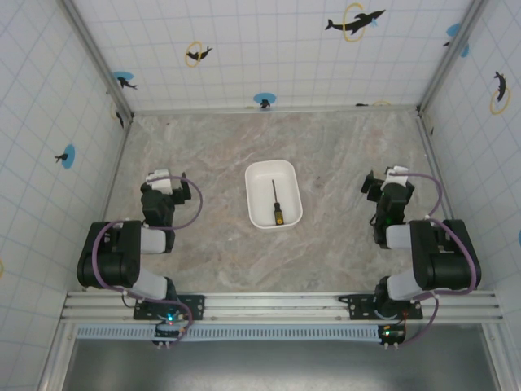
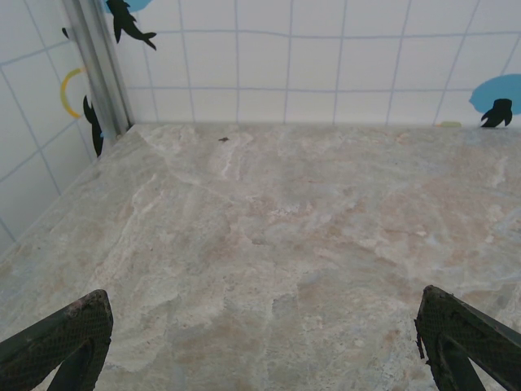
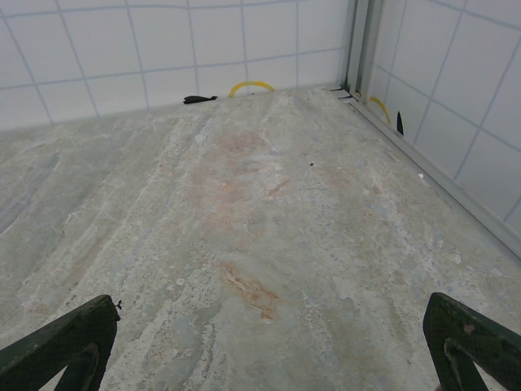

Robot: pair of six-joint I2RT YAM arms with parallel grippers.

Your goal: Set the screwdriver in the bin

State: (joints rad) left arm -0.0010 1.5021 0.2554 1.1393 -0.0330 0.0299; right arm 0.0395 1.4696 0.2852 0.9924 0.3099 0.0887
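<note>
Evidently the job is all but over: the screwdriver (image 1: pixel 276 204) lies inside the bin (image 1: pixel 259 181), flat on its white floor. Its thin dark shaft points toward the far wall and its yellow-and-black handle toward the arms. It sits roughly along the bin's length, near the middle, and as far as I can tell from above no part of it pokes over the rim. The bin itself rests on the marbled tabletop (image 1: pixel 203 138), about midway between the two arms and apart from both.

The left gripper (image 1: pixel 165 181) hangs off to the left of the bin and the right gripper (image 1: pixel 384 181) off to the right, each well apart from the tray and holding nothing. From the left wrist camera, the two dark fingers (image 2: pixel 65 338) stand at the bottom corners with bare stone between them, so the jaws are spread wide. The right wrist camera gives the same picture, its fingers (image 3: pixel 468 334) far apart over bare table that runs up to the tiled wall (image 3: pixel 163 49).

My reading is that the placing step is done and what's in hand is the wind-down. The next move calls for very little: at most, each arm settling to its rest pose without swinging inward across the bin. The one risk I can think of is a stray elbow or cable nudging the light tray, but with this much room on either side that looks unlikely.
</note>
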